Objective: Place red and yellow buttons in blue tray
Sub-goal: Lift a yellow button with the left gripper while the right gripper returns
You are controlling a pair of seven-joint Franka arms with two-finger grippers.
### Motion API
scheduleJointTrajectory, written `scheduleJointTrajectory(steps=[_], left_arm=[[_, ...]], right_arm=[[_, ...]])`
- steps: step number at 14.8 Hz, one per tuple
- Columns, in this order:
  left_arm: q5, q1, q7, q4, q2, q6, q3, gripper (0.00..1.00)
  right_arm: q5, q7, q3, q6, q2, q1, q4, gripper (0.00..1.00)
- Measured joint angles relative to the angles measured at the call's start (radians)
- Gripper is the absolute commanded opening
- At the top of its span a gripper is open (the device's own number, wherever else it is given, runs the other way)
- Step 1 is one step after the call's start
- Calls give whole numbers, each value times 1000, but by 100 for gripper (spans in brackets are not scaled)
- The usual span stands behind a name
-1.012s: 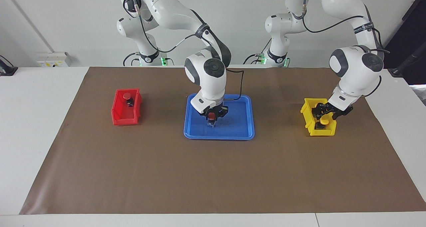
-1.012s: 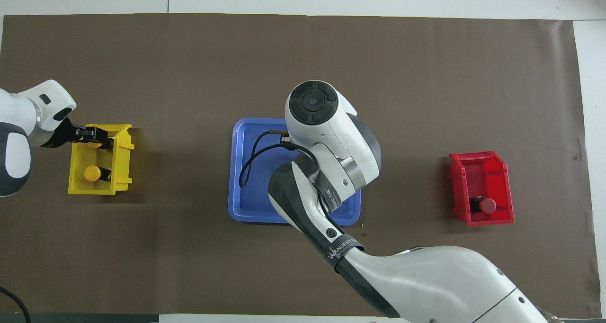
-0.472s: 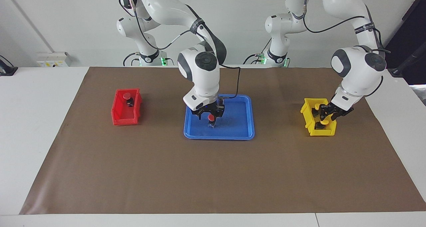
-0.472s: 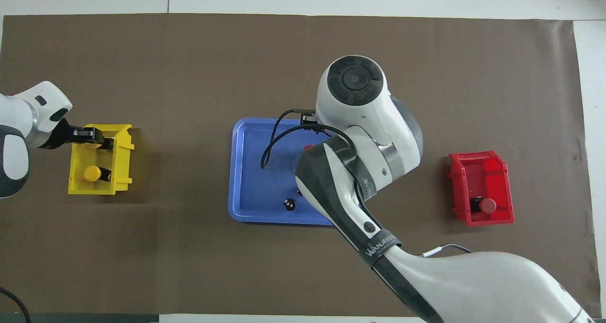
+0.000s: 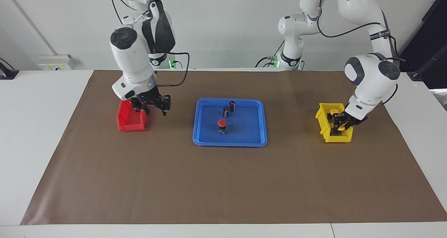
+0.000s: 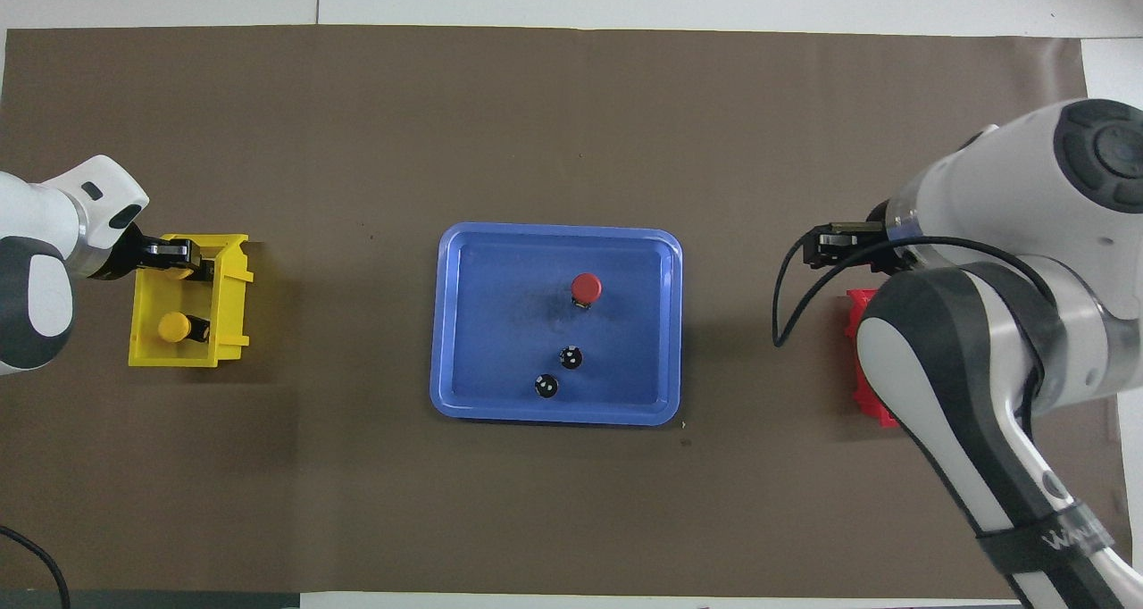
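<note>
Blue tray [image 5: 260,126] sitting mid-table w/ one red button [image 5: 222,123] standing in it. Right gripper [image 5: 152,106] hovering beside red bin [image 5: 130,121], fingers parted, holding nothing. Left gripper [image 5: 339,123] reaching into yellow bin [image 5: 323,121], pinching a yellow button [image 5: 340,127]; second yellow button [image 6: 173,326] lying in same bin.

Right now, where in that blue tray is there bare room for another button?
In the blue tray, the half toward the left arm's end is bare. The red button and two dark cylinders crowd the rest.
</note>
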Motion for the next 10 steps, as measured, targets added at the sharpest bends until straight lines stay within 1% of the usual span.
scheduleJointTrajectory(steps=[2,3,4,6,7,8,10], left_arm=[[-1,-1,-6,19,0,-11,-3,2],[-2,-6,-11,52,-1,-52,-5,2],[-3,-18,-26,104,-5,-119,-6,2],[-4,-63,-95,239,-24,-275,-9,2],[-4,-98,-155,299,-38,-340,-11,2],[-4,-143,-232,335,-52,-381,-14,2],[-5,-270,-411,345,-65,-396,-22,2]], right_arm=[[0,-82,1,23,-76,-56,-119,68],[0,-125,2,39,-98,-81,-163,68],[0,-170,2,56,-114,-104,-202,68],[0,-248,3,82,-135,-152,-261,68],[0,-284,4,89,-144,-181,-284,68],[1,-314,3,92,-153,-207,-305,68],[1,-339,3,102,-171,-231,-344,68]])
